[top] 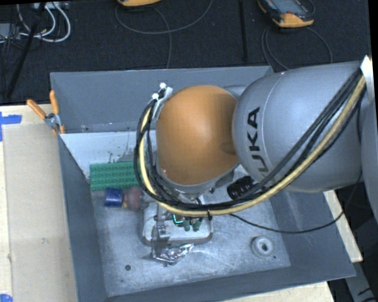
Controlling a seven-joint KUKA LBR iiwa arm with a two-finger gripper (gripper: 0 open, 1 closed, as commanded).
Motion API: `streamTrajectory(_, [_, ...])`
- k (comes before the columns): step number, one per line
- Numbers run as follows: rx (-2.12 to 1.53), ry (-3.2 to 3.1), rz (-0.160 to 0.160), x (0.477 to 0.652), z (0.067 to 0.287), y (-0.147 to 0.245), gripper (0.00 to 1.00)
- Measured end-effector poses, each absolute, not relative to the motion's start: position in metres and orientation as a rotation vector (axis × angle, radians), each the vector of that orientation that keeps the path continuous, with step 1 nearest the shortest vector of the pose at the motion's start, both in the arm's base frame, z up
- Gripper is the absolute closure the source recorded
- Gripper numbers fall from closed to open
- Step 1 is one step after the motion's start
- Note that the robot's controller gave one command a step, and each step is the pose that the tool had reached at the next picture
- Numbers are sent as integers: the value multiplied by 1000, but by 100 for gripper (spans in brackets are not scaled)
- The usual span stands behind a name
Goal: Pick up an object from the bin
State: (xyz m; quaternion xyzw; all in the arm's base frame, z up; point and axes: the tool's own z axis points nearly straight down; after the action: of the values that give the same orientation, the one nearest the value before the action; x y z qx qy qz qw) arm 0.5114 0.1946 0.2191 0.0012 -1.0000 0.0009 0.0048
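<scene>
- Camera view has the hand (171,236) low over the floor of the bin (121,283), near the middle and toward the front wall, beneath the arm's orange cover (194,133).
- Whether the hand is spread or pressed together I cannot tell; its lower end blends into the metal beneath it.
- Directly below it lies a crumpled silvery piece (171,253), like creased foil or bent sheet, alone on the floor.
- A green ridged block (113,176) lies against the back slope at the view's left. A small blue cylinder (113,198) is just in front of it.
- A metal washer (262,245) lies well apart toward the view's right.
- The step in hand looks like the grasp on the silvery piece.
- To do it well, centre the hand over the bulkiest fold, not a thin edge, and take it almost down to the floor before closing.
- The piece looks light and springy, so it may flatten or skate sideways; a firm squeeze and a straight lift should suit it.
- Scraping the bin floor is the other thing to guard against.
</scene>
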Motion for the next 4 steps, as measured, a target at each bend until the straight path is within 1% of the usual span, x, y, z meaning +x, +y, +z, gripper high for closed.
streamTrajectory(1, [199, -3131, 1, 493, 75, 134, 0])
streamTrajectory(2, [195, -3132, 0, 493, 78, 134, 100])
streamTrajectory(3, [194, -3132, 0, 493, 78, 134, 0])
streamTrajectory(4, [192, -3132, 0, 493, 78, 134, 100])
